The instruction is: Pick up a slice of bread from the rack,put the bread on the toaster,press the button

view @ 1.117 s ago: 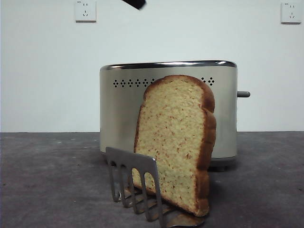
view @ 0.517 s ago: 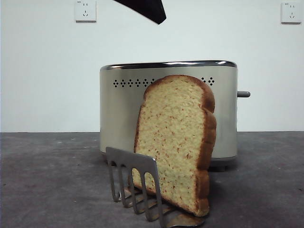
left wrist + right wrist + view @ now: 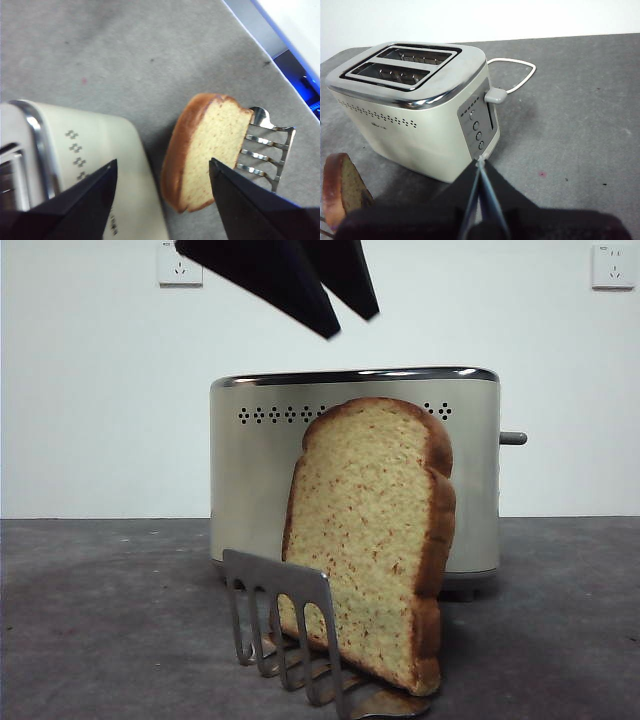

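Two black jaws of the left claw (image 3: pixel 162 175) spread wide and empty, hovering above the slice of bread (image 3: pixel 200 150) and straddling its rounded crust from overhead, not touching. Seen in the front view just above the toaster (image 3: pixel 260 480), well clear of the slice of bread (image 3: pixel 370 540), which stands tilted in the rack (image 3: pixel 285 625) on the worktop (image 3: pixel 100 620), just in front of the toaster's long side. Likely risk: descending off-centre and driving one jaw onto the crust instead of past it, crushing or toppling the slice out of the steel dividers. Also possible: the jaw nearer the toaster (image 3: pixel 100 145) catching its wall, given the narrow gap beside the bread. Pinching too low could snag the rack (image 3: pixel 267 145) and lift it along. Right claw (image 3: pixel 480 165) clamped together on nothing, waiting near the toaster's narrow end, in front of the button (image 3: pixel 495 95). Small logo below the dotted holes on the toaster (image 3: pixel 410 115), too small to read; no other legible writing.
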### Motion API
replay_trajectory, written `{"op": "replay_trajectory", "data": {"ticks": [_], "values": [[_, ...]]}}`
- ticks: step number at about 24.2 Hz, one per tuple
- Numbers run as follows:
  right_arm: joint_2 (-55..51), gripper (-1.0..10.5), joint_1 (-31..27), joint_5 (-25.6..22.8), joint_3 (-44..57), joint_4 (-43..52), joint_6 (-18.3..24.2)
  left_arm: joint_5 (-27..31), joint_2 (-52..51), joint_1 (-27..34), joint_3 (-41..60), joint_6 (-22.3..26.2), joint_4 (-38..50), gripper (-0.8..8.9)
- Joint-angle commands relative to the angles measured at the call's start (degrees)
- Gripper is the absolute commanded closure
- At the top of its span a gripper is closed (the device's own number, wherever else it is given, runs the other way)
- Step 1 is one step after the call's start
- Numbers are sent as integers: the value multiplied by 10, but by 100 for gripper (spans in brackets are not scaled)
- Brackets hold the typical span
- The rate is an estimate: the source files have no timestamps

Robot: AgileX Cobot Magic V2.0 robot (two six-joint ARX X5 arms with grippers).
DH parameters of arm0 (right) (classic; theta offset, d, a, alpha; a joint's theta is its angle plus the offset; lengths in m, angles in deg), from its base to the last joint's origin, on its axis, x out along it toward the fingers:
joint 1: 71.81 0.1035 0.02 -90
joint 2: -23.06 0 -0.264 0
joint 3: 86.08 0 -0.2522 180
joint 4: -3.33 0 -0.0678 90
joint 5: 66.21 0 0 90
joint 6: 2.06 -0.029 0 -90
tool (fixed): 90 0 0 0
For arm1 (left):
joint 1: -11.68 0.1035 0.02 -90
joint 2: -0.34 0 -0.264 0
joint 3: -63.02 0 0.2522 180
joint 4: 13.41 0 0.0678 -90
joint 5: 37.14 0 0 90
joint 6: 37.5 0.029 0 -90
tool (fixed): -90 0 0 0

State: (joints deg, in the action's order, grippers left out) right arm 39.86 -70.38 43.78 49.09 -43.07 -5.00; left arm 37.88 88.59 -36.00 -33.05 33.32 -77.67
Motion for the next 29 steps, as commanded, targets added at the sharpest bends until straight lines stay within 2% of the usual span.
{"op": "replay_trajectory", "data": {"ticks": [1, 20, 24, 25, 28, 29], "values": [[-1, 949, 0, 2, -3, -4, 7, -3, 19, -7, -1, -7, -6, 499], [-1, 949, 0, 2, -3, -35, 32, 22, 93, -10, -1, 3, -13, 499], [-1, 949, 0, 2, -3, -35, 32, 21, 92, -10, -8, 3, -45, 504], [-1, 949, 0, 2, -3, -35, 32, 21, 92, -10, -8, 3, -54, 509], [-1, 949, 0, 2, -3, -35, 32, 22, 84, -14, -9, 3, -57, 632], [-1, 949, 0, 2, -3, -35, 32, 22, 81, -16, -10, 3, -58, 632]]}}
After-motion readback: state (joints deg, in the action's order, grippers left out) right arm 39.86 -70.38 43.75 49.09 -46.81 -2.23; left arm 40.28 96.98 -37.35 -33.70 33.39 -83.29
